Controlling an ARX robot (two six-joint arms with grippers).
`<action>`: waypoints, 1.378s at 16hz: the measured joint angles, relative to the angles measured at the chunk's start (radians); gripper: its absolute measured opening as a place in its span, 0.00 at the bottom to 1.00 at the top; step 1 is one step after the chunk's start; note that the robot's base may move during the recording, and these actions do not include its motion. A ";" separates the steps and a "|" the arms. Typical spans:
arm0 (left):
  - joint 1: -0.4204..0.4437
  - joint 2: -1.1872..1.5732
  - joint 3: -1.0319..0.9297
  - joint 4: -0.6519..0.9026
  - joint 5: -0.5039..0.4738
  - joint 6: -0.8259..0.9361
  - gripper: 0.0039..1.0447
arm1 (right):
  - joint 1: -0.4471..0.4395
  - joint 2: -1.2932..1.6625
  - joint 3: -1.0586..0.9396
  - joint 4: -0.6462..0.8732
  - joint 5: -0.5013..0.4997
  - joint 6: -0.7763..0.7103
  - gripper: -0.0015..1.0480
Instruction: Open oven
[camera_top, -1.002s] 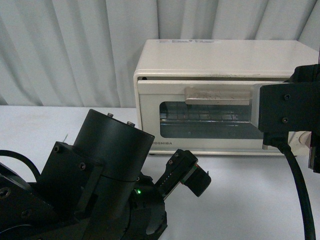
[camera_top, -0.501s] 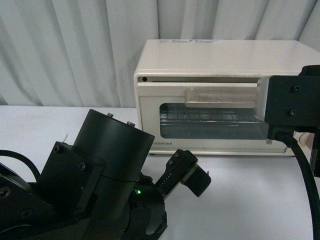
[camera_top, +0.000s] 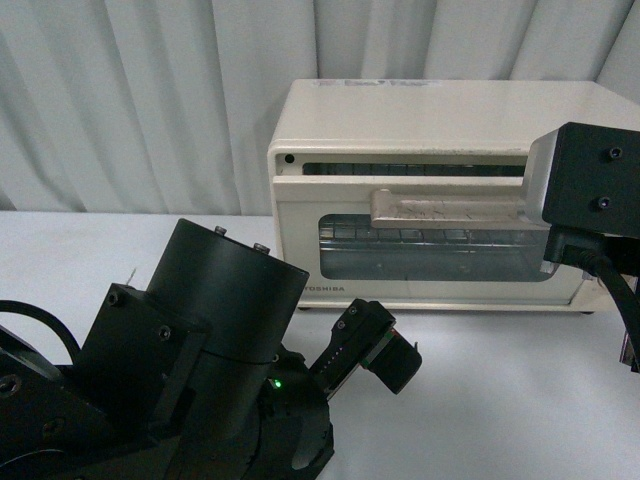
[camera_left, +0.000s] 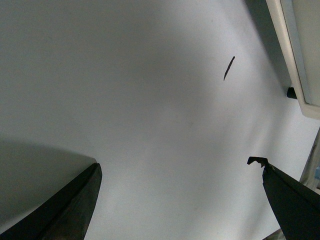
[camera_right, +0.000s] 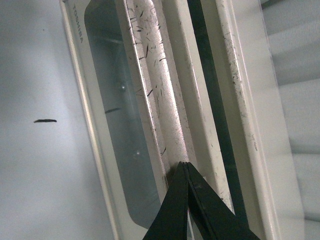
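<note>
Oven (camera_top: 400, 120): 1, cream-white and boxy, standing at the back right of the white bench (camera_top: 500, 400), close in front of a pleated pale curtain (camera_top: 130, 100). Its 1 door (camera_top: 298, 225) is tipped out at the top, so a dark slot shows between the door's upper edge and the body. The door carries 1 beige bar handle (camera_top: 440, 208) above 1 glass window (camera_top: 420, 255).

There are 2 arms. The left arm (camera_top: 200, 330) fills the near left foreground and covers the oven's lower left corner and part of the TOSHIBA lettering (camera_top: 325, 288). The left gripper (camera_left: 176, 162) hangs over bare bench with its 2 fingers (camera_left: 70, 205) spread wide and nothing between them. The right arm (camera_top: 590, 180) stands in front of the oven's right end, with 1 black cable (camera_top: 625, 310) hanging from it.

The right gripper (camera_right: 184, 167) has its 2 fingers drawn together, tips against the scratched handle near 1 end. Whether they pinch any part of it cannot be made out. 1 small dark streak (camera_right: 45, 120) lies on the bench before the door.

The oven's right end is hidden behind the right arm, and the interior shows only dimly through the glass.
</note>
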 joint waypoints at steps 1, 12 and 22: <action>0.000 0.000 0.000 0.000 0.000 0.000 0.94 | 0.000 -0.005 -0.006 -0.008 -0.004 0.031 0.02; 0.000 0.000 0.000 0.000 0.001 0.000 0.94 | 0.034 -0.240 -0.040 -0.390 -0.066 0.227 0.02; 0.000 0.000 0.000 -0.001 -0.001 0.000 0.94 | 0.041 -0.478 -0.002 -0.410 -0.088 0.285 0.33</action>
